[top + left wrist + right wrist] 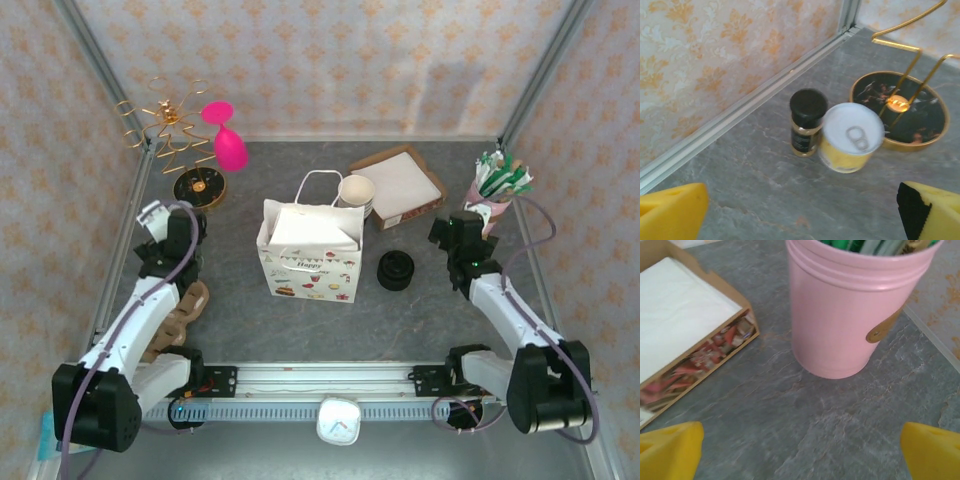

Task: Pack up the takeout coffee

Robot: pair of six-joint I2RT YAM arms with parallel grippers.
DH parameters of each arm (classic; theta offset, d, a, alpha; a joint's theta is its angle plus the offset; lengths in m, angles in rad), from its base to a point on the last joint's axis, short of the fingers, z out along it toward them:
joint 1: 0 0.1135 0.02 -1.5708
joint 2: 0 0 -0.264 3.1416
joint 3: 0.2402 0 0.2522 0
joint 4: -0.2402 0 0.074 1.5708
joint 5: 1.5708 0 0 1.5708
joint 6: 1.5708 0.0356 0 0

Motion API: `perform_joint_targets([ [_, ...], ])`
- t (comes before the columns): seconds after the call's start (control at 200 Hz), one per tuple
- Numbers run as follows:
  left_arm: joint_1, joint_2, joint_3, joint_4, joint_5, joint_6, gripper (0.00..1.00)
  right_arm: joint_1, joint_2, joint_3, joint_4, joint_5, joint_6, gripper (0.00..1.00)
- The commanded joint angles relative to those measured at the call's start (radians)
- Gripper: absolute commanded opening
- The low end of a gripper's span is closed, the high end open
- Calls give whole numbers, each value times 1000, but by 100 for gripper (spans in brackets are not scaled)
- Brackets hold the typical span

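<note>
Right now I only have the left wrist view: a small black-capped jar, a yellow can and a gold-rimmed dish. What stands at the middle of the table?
Observer: A white paper gift bag with handles stands upright there, seen from the top camera.
Operator: What is the other arm facing?
Observer: The right gripper is open and empty, pointed at a pink cup holding green and white packets.
Operator: Anything beside the bag?
Observer: A stack of black lids sits on its right-arm side, apart from it.
</note>
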Motion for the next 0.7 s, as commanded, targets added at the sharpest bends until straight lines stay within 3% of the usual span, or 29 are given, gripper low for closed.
perform_joint_targets([
  [0.0, 4, -39, -150, 403, -95, 154, 99, -34, 63, -71, 348, 68, -22, 100],
  [0.17, 5, 7, -333, 805, -6, 350, 99, -61, 211, -170, 638, -11, -56, 100],
  [0.28, 8, 83, -398, 1010, 74, 394, 99, -62, 276, -164, 723, -64, -69, 100],
  [0.385, 12, 187, -468, 1274, 156, 420, 99, -64, 289, -219, 918, -146, -129, 100],
  [0.44, 15, 250, -479, 1376, 207, 456, 99, -78, 308, -194, 892, -195, -121, 100],
  [0.571, 35, 339, -448, 1461, 318, 459, 100, -78, 323, -192, 922, -332, -141, 100],
  [0.626, 38, 370, -446, 1487, 374, 462, 100, -78, 341, -253, 1060, -403, -159, 100],
  [0.696, 47, 428, -437, 1523, 396, 454, 100, -78, 397, -301, 1190, -372, -147, 100],
])
